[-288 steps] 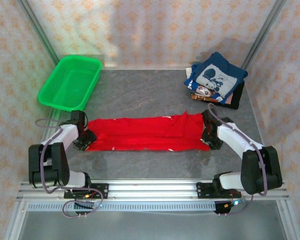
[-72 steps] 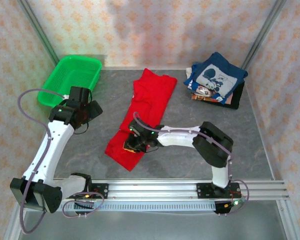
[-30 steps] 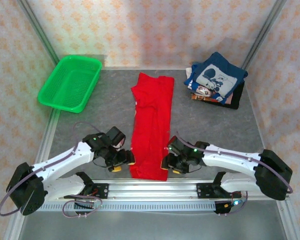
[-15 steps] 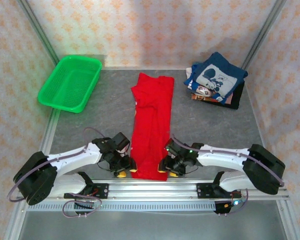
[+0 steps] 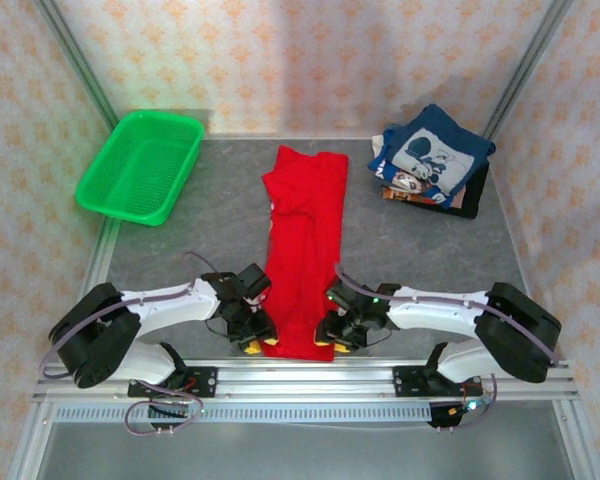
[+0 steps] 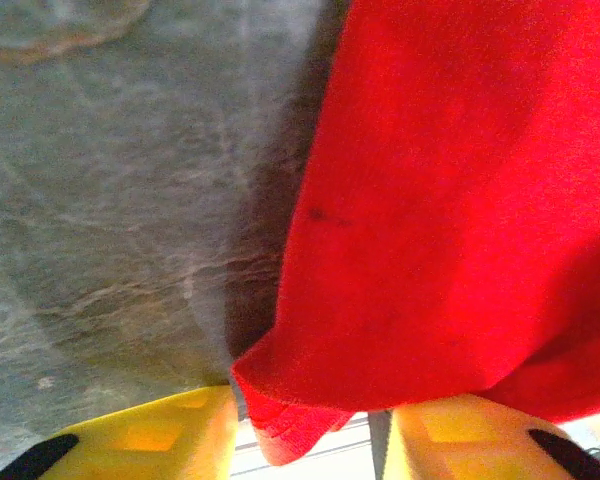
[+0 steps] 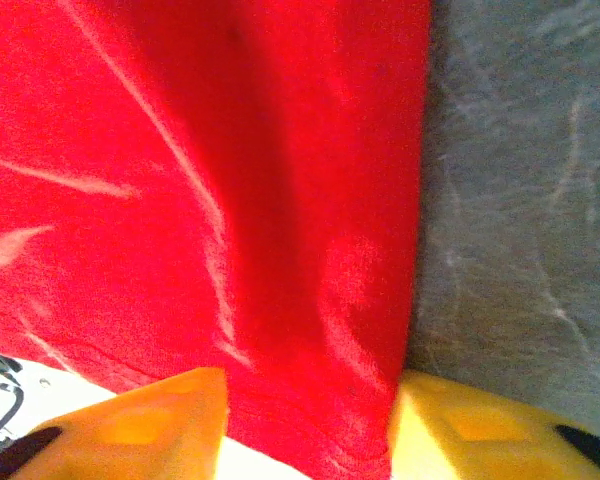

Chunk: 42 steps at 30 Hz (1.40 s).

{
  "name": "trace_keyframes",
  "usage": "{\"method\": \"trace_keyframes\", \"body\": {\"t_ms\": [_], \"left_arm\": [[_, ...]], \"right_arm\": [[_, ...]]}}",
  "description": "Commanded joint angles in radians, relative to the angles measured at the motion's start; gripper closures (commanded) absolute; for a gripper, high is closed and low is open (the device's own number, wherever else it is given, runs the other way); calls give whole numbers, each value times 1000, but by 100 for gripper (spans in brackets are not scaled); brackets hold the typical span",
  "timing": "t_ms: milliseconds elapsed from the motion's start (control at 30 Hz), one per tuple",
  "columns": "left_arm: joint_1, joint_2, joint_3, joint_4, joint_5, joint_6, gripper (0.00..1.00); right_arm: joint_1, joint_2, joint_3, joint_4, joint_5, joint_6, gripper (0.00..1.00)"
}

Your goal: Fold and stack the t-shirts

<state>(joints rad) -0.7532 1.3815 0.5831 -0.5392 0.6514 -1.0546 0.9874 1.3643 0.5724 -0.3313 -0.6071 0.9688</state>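
Both grippers sit at the near corners of the red t-shirt, jaws spread, nothing clamped

The top view alone gives the layout: the red t-shirt (image 5: 305,240) lies as a long folded strip running near to far down the middle of the table (image 5: 420,270), left gripper (image 5: 257,338) at its near left corner, right gripper (image 5: 329,333) at its near right corner, the stack of folded t-shirts (image 5: 430,160) far right with a navy one on top, green basket (image 5: 140,165) far left. The finger gap reads in the wrist views: on the left, yellow fingertips (image 6: 150,440) are wide apart with the hem corner between them; on the right, fingertips (image 7: 130,425) are wide apart with the shirt's side edge between
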Motion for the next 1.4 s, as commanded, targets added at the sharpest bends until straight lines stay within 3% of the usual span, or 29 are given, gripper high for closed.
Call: {"method": "trace_keyframes", "body": {"t_ms": [0, 133, 267, 667, 1033, 1367], "left_arm": [[-24, 51, 36, 131, -36, 22, 67], [-23, 59, 49, 102, -54, 44, 83], [-24, -6, 46, 32, -102, 53, 100], [-27, -295, 30, -175, -126, 18, 100], [-70, -610, 57, -337, -146, -136, 100], [-76, -685, 196, -410, -149, -174, 100]], "right_arm": [[9, 41, 25, 65, 6, -8, 70], [9, 52, 54, 22, 10, -26, 94], [10, 5, 55, -14, 11, -15, 100], [24, -136, 77, -138, -45, 46, 100], [89, -263, 147, -228, -57, 146, 100], [105, -339, 251, -316, -64, 200, 100]]}}
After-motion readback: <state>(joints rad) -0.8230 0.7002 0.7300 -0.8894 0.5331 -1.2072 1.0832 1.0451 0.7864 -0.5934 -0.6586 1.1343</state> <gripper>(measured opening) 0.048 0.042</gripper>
